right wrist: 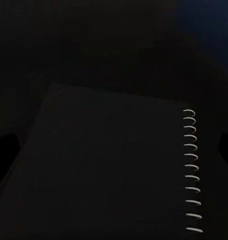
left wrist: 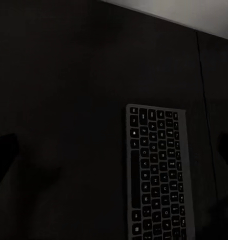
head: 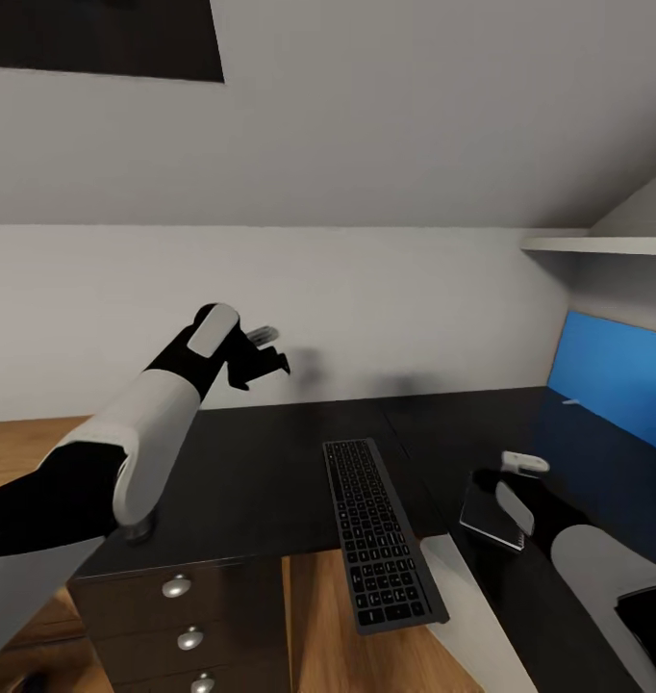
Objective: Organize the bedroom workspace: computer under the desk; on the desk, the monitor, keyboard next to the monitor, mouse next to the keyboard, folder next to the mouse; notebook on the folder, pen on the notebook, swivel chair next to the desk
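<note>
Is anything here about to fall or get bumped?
Maybe. The keyboard pokes out past the desk edge, so a nudge might tip it off. The right gripper hovers close above the notebook, which sits near the desk edge too; a clumsy grab might push it off.

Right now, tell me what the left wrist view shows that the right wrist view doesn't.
Left wrist view: the flat dark grey keyboard with pale key legends, lying on the long black desk, with a strip of pale wall at the far edge. Right wrist view: a dark notebook with a white spiral binding. Both share a dim, dark desk surface.
</note>
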`<state>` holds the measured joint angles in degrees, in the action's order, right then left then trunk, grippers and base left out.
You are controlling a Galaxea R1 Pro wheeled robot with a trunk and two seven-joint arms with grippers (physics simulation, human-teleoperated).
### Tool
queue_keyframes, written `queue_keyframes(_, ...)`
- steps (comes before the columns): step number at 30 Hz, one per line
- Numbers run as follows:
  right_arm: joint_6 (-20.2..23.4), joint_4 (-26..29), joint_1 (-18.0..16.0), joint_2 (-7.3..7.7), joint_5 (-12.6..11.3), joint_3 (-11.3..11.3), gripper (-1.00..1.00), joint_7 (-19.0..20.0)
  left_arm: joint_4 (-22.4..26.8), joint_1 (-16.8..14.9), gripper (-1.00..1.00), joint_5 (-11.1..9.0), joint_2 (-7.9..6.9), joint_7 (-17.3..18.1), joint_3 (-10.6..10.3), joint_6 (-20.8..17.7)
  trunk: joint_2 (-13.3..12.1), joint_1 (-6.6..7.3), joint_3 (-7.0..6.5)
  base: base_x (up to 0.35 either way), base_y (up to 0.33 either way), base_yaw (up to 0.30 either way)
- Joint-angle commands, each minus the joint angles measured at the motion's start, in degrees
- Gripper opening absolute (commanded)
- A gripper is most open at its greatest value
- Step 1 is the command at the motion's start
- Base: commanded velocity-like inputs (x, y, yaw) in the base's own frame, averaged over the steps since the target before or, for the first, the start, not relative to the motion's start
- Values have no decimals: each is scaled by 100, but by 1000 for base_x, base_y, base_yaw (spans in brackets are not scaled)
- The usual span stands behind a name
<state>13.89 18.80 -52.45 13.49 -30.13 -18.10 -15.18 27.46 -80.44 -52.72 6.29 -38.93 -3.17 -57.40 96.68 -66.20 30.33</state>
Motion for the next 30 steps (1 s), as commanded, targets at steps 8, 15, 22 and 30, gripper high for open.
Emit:
queue_keyframes(8,0,27,0,134,-48,705,100,5,0,-14,100,-55,-130,-32,-37,0,3,0,7,0,0,0)
queue_keyframes(15,-3,35,-2,257,-53,895,100,10,1,-15,100,-54,-129,-35,-43,1,3,0,7,0,0,0)
queue_keyframes(22,-119,36,-1,364,-109,1067,100,64,-3,-15,100,-43,-136,-42,-41,1,43,-22,25,0,0,0)
queue_keyframes(30,-192,-2,0,532,-190,1743,100,304,-4,-15,100,-34,-117,-84,-51,9,324,-175,150,0,0,0)
